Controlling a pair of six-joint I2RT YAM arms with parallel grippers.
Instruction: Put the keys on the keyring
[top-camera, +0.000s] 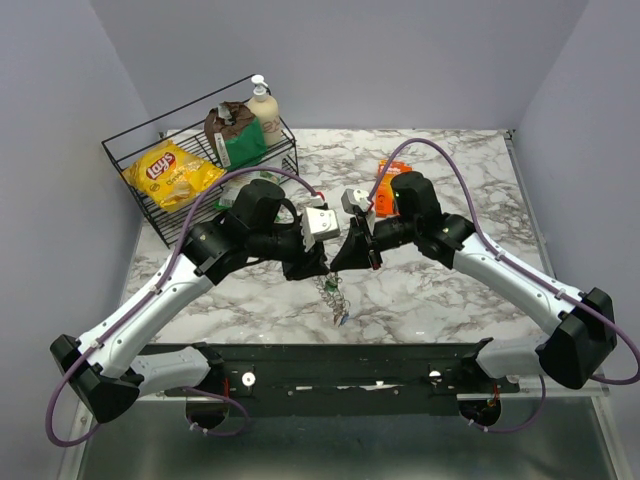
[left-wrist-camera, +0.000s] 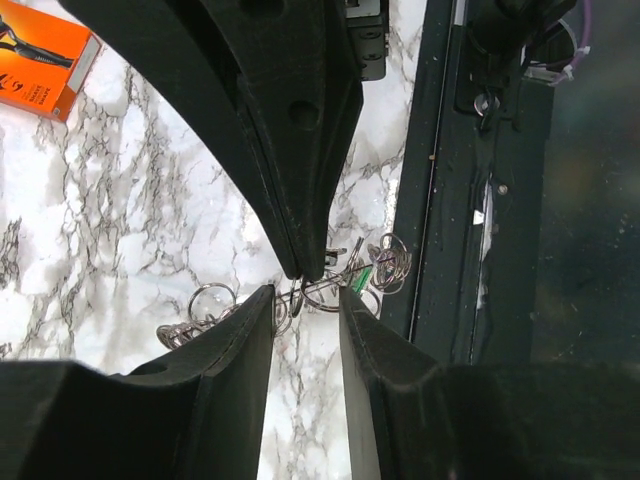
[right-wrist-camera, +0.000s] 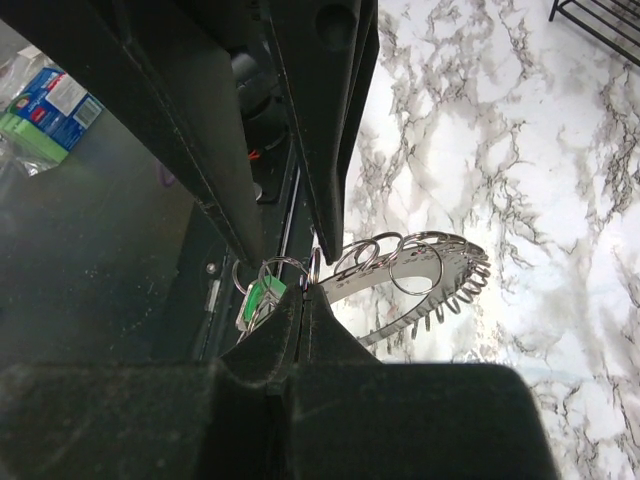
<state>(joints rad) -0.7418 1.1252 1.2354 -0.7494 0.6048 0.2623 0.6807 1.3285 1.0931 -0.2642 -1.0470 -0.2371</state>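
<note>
Dangling above the marble surface (top-camera: 440, 300), on the robot's side of the orange box (top-camera: 384, 183), the keyring (top-camera: 336, 292) is pinched at its thin wire by the right fingers (right-wrist-camera: 285, 340), which are clenched tight on it. The left fingers (left-wrist-camera: 240, 335) stand parted either side of the wire, grasping nothing. A green-headed key (right-wrist-camera: 257, 300) hangs among its pieces. The bundle looks light, stiff, slippery and apt to swing. Best to hold the wire itself, not the loose fanned pieces, and take keys by their plastic heads.
</note>
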